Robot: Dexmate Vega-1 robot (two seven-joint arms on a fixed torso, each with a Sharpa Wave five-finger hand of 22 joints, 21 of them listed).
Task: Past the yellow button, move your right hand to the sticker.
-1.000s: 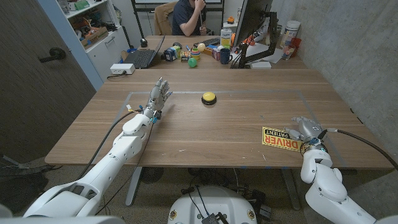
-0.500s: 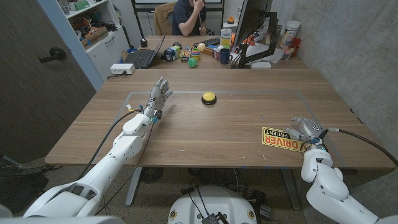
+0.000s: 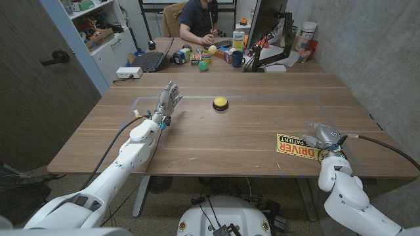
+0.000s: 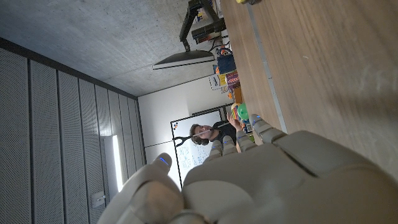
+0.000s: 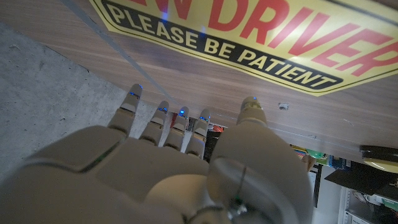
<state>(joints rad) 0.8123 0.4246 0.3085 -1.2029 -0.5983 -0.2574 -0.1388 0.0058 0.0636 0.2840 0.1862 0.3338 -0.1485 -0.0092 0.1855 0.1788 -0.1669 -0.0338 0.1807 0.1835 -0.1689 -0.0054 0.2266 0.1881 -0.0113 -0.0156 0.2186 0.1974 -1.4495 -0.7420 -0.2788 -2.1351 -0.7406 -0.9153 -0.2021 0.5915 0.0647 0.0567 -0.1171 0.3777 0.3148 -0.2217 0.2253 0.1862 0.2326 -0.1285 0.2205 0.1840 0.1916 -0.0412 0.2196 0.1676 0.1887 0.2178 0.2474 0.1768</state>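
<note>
The worktop [image 3: 216, 137] is a broad slab of brown wood grain with a pale taped rectangle marked on it. The yellow button [image 3: 220, 103] sits inside that outline, toward the far side and well apart from both arms. The sticker [image 3: 296, 146], yellow with red "DRIVER" lettering and a black band reading "PLEASE BE PATIENT", lies flat near the worktop's near right edge. The right hand [image 3: 323, 136] is at the sticker's right end, its fingers [image 5: 163, 118] spread and released, grasping nothing; whether they touch the sticker I cannot tell. Across the worktop the left hand [image 3: 168, 101] stands on its edge with fingers straight and apart, also grasping nothing, a black cable [image 3: 118, 141] trailing along its arm.

A second desk butts against the far edge, crowded with a laptop [image 3: 148, 61], a monitor [image 3: 266, 26] on a stand, a dark mug [image 3: 237, 60] and small coloured objects. A person [image 3: 200, 16] sits behind it in a chair. A grey concrete wall [image 3: 367, 46] runs along the right, a dark door [image 3: 39, 72] and white shelving [image 3: 98, 29] stand on the left.
</note>
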